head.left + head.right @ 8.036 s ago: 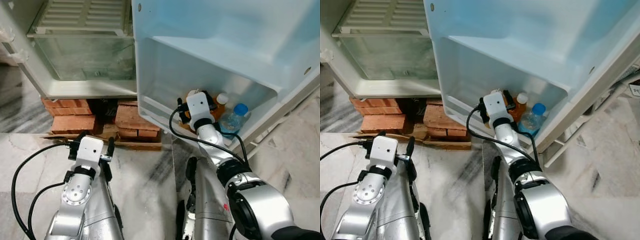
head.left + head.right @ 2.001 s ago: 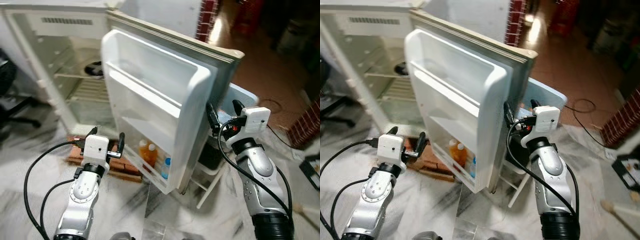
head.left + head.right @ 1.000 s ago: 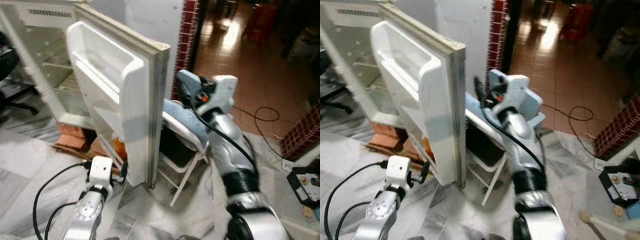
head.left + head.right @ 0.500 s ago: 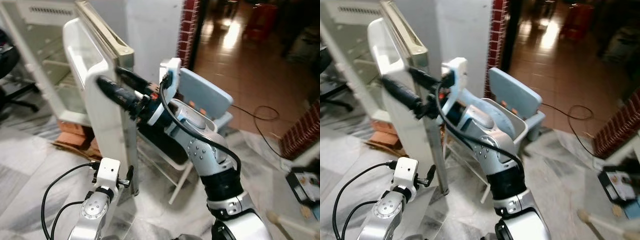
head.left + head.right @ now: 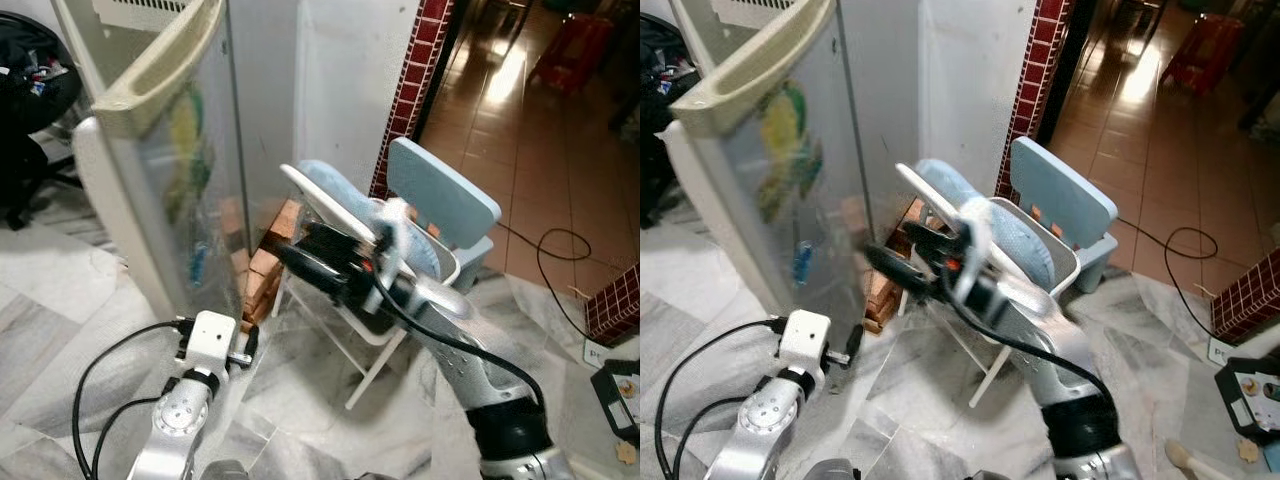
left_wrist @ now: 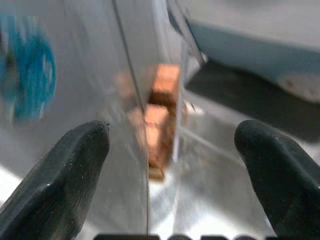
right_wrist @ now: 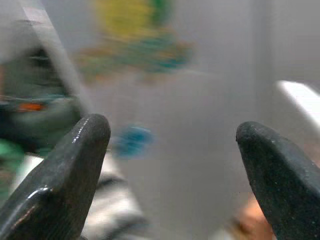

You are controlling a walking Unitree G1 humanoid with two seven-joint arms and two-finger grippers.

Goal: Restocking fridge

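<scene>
From your head views, the fridge door (image 5: 170, 160) stood glossy grey with coloured stickers, beside a pale blue chair (image 5: 440, 215). Your right tool (image 5: 902, 252) was spread open near the door. The left wrist view showed your left tool (image 6: 172, 175) spread open facing orange bricks (image 6: 159, 117).

Grey stickered fridge door (image 5: 190, 190), nearly shut

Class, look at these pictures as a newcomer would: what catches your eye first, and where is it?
First, the fridge door, seen from outside at the left, with bright stickers on it. The right gripper reaches toward it, open, from before a pale blue chair by a red tiled pillar. Lower left, the left gripper hangs low near the door's foot.
</scene>
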